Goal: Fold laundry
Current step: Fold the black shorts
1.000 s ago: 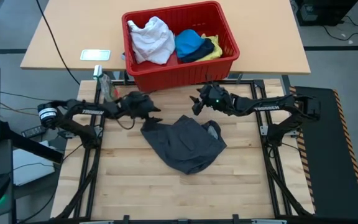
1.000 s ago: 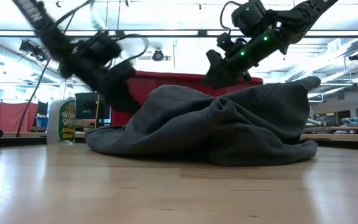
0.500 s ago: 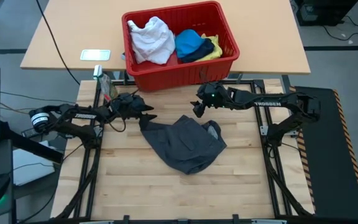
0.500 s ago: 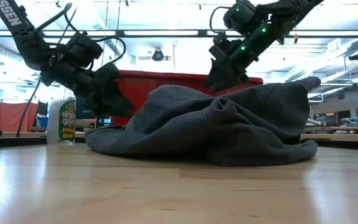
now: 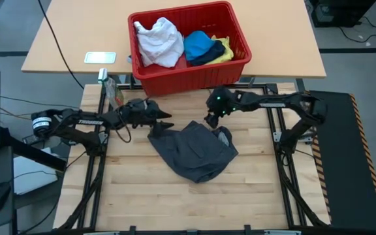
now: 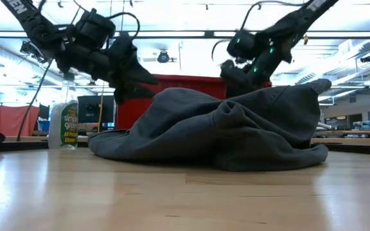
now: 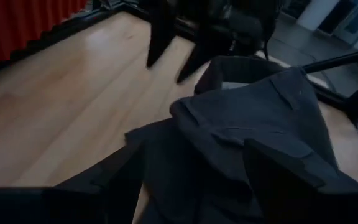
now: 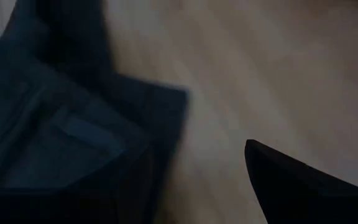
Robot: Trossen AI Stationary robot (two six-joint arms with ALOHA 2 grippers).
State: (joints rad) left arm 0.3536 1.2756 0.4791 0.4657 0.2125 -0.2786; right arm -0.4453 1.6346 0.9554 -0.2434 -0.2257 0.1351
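Both grippers hover with fingers spread and empty: the left gripper [image 5: 164, 118] just above the far-left corner of the dark grey garment [image 5: 194, 151], the right gripper [image 5: 211, 120] over its far-right corner. Behind them, the red basket [image 5: 194, 73] holds the white garment [image 5: 158, 41], the bright blue garment [image 5: 197, 44], the dark navy garment [image 5: 209, 56] and the yellow garment [image 5: 226, 50]. The grey piece lies crumpled on the wooden table [image 5: 142, 196]. A spray bottle [image 5: 109, 88] stands at the far-left corner.
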